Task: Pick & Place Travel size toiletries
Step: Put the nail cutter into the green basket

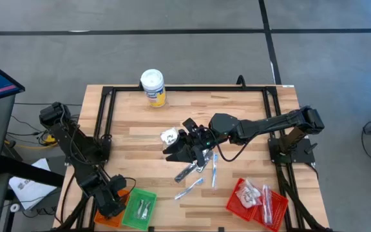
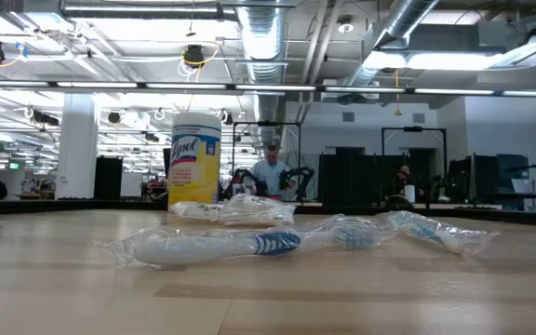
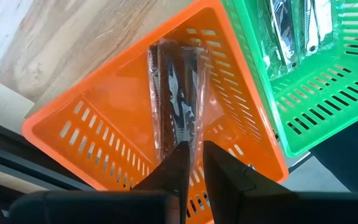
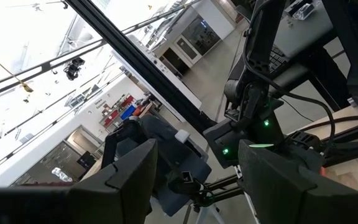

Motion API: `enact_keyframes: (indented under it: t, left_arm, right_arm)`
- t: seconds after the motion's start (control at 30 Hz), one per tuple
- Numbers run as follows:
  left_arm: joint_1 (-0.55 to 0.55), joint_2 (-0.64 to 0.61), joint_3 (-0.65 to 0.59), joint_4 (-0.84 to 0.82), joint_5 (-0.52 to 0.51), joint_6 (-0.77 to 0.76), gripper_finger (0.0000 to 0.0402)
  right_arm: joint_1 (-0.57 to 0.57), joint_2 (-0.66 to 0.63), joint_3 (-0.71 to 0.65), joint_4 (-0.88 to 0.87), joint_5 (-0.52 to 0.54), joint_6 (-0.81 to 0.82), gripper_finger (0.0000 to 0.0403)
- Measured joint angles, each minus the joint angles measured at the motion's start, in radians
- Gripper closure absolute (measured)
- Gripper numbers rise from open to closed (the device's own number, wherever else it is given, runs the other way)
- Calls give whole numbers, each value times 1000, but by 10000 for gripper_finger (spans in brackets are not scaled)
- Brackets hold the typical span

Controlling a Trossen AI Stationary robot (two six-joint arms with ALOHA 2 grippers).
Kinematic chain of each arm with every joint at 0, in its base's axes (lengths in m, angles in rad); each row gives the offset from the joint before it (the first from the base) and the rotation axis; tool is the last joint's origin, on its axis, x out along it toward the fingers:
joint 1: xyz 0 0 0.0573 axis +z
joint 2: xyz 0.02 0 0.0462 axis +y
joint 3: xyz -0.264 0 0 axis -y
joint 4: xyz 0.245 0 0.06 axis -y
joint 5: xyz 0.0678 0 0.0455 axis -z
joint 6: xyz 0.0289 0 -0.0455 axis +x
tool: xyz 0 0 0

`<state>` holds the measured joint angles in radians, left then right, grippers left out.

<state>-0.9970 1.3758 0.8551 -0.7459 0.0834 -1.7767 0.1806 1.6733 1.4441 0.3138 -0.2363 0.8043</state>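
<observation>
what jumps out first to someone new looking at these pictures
The bright baskets along the table's near edge catch the eye: an orange basket and a green basket under the left end effector, and a red basket on the right. At mid table, the right end effector hangs open over loose wrapped toothbrushes, with a yellow wipes canister behind.

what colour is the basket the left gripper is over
Orange basket; the left wrist view shows it best, under the left gripper.

Looking like an open-plan robotics lab/industrial workspace. Exposed ducts (image 2: 268, 46) and pipes are running under the ceiling with strip lights (image 2: 142, 11) glowing. A person (image 2: 270, 172) is sitting at 12 o'clock beyond the wooden worktop (image 2: 268, 288), among dark frame rigs (image 2: 415, 140). Grey concrete floor (image 1: 108, 51) with taped lines is surrounding the bench.
</observation>
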Motion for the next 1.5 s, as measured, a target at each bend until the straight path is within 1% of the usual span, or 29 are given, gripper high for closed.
enact_keyframes:
  t: [0.2,0.43,0.57,0.73,0.83,1.0,1.13,1.2,1.37,1.5]
  left_arm:
    - [0,0,0,2,1,-4,364]
    - [0,-2,0,9,49,-8,364]
    - [0,-22,0,12,45,-17,364]
    - [0,-74,0,13,7,-60,372]
    - [0,-119,0,14,-61,-64,379]
    - [9,-193,0,14,-253,-72,394]
    - [37,-233,0,14,-368,-66,399]
    - [62,-244,0,15,-394,-54,398]
    - [151,-245,0,31,-413,23,396]
    - [246,-245,0,56,-488,76,398]
  right_arm:
    - [0,0,0,0,-1,0,184]
    - [0,0,0,0,-2,0,184]
    - [0,0,0,0,-2,0,184]
    - [0,0,0,0,-2,0,183]
    - [-5,0,0,0,-2,0,184]
    - [-13,0,0,0,-2,0,184]
    - [-14,0,0,0,-2,0,184]
    - [-18,0,0,0,-2,0,184]
    - [-26,0,0,-3,-2,0,184]
    - [-27,0,0,-19,-2,-1,183]
